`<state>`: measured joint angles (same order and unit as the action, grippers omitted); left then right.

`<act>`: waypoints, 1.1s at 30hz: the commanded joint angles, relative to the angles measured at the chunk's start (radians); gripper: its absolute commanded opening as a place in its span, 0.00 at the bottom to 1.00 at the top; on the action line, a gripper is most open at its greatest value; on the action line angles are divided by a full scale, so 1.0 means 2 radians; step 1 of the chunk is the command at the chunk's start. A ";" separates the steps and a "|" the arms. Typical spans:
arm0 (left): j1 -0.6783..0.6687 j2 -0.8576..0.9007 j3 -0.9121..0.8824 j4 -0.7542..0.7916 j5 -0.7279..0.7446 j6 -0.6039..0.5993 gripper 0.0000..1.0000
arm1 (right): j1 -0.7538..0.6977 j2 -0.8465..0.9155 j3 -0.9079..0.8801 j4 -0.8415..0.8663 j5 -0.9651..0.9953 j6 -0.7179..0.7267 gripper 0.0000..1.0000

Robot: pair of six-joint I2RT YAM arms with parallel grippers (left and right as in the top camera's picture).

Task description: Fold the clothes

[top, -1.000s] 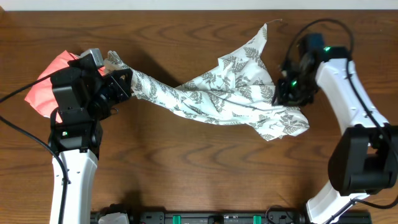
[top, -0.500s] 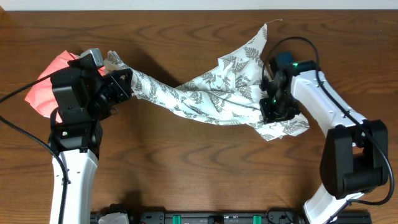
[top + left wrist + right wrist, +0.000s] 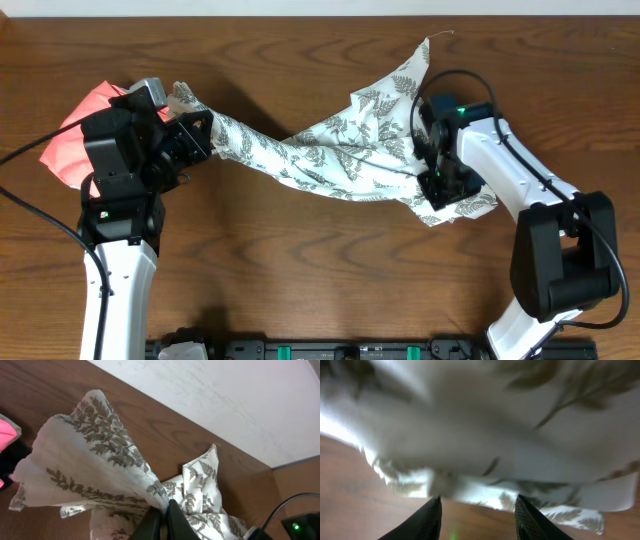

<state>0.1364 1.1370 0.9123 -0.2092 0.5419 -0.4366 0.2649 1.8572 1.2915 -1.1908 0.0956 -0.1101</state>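
The left gripper (image 3: 196, 136) is clamped on a bunched end of the dress (image 3: 340, 150). In its wrist view the tips (image 3: 161, 519) meet on a gathered neck of cloth, and the dress (image 3: 85, 460) fans out from there into pleats. The right gripper (image 3: 437, 176) sits over the opposite end with its jaws apart. Its own camera shows the gripper (image 3: 477, 502) with bare wood in the gap and the dress (image 3: 495, 420) hanging just ahead of the tips, blurred, so it grips nothing.

Between the two arms, the dress stretches across the middle of the table (image 3: 300, 280) as a twisted band. It is narrow and roped near the left arm and spreads into a loose triangle near the right. One corner points toward the far edge and another lies flat past the right gripper. A pink garment (image 3: 72, 132) lies under and behind the left arm, apart from the work.

The fabric looks thin, light and very limp (it drapes and creases wherever it is pinched), so it will likely sag and twist rather than hold any shape. It seems neither fragile nor heavy, but it is prone to slipping through a shallow pinch.

The sensible hold for the right arm is probably a hem or corner at the spread end, taking a full bite of the edge. Both arms could then pull the twist out before any fold is laid.
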 commanded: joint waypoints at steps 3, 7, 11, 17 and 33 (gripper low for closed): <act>0.002 -0.001 0.010 0.002 -0.006 0.010 0.06 | 0.011 -0.008 -0.015 -0.008 0.023 -0.031 0.49; 0.002 -0.001 0.010 0.002 -0.006 0.010 0.06 | 0.012 -0.008 -0.016 0.013 0.063 -0.031 0.53; 0.002 -0.001 0.010 -0.002 -0.006 0.010 0.06 | 0.012 -0.008 -0.017 0.044 0.065 -0.031 0.57; 0.002 -0.001 0.010 -0.008 -0.005 0.010 0.06 | 0.012 -0.008 -0.036 0.084 0.065 -0.031 0.55; 0.002 -0.032 0.011 0.050 -0.007 0.010 0.06 | 0.003 -0.083 -0.002 0.104 0.073 0.036 0.01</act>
<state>0.1364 1.1301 0.9123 -0.1566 0.5423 -0.4370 0.2790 1.8130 1.2011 -0.9829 0.2176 -0.0761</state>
